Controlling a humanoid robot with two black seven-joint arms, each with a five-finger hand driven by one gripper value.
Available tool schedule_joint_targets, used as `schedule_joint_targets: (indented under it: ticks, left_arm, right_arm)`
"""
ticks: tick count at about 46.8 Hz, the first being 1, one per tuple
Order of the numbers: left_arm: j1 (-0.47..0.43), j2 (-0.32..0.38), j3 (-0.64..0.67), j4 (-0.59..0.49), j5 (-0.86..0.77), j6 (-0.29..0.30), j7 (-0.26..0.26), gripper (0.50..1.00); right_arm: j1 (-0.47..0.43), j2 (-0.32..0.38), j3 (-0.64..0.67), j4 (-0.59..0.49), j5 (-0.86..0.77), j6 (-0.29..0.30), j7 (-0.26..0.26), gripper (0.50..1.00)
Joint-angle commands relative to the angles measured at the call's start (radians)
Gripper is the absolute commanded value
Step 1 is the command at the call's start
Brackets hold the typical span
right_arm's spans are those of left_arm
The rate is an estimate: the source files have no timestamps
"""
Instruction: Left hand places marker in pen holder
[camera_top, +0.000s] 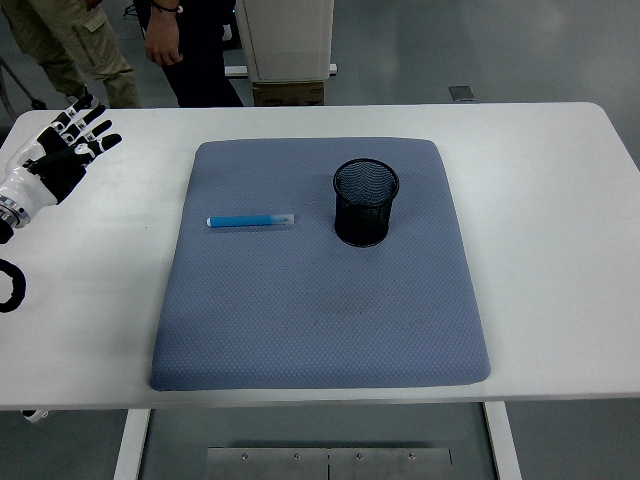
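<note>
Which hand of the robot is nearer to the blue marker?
Left. The left hand hovers open over the table's far-left corner, up and left of the blue marker on the mat. The right hand is out of view.

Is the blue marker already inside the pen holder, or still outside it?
Outside. The marker lies flat on the grey mat, left of the upright pen holder. The left hand is open, away from it.
</note>
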Motion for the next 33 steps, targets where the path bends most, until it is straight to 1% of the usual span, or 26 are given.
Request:
schedule_joint_targets:
  ticks: [1,5,21,24,33]
  left_arm:
    - [0.000,0.000,0.001,0.000,0.002,-0.002,0.000,1.000]
    - [-0.001,0.002,0.003,0.000,0.007,-0.011,0.002,1.000]
    - [-0.009,0.003,-0.002,0.000,-0.001,-0.003,0.002,1.000]
    - [-0.011,0.003,-0.001,0.000,0.004,-0.012,0.002,1.000]
    - [-0.006,-0.002,-0.002,0.000,-0.005,-0.011,0.002,1.000]
  right_arm:
    - [0.000,0.000,0.000,0.000,-0.001,0.000,0.000,1.000]
    - [0.000,0.000,0.000,0.001,-0.001,0.000,0.000,1.000]
    - [0.000,0.000,0.000,0.000,0.001,0.000,0.000,1.000]
    - [0.000,0.000,0.000,0.000,-0.001,0.000,0.000,1.000]
    - [0.000,0.000,0.000,0.000,-0.001,0.000,0.000,1.000]
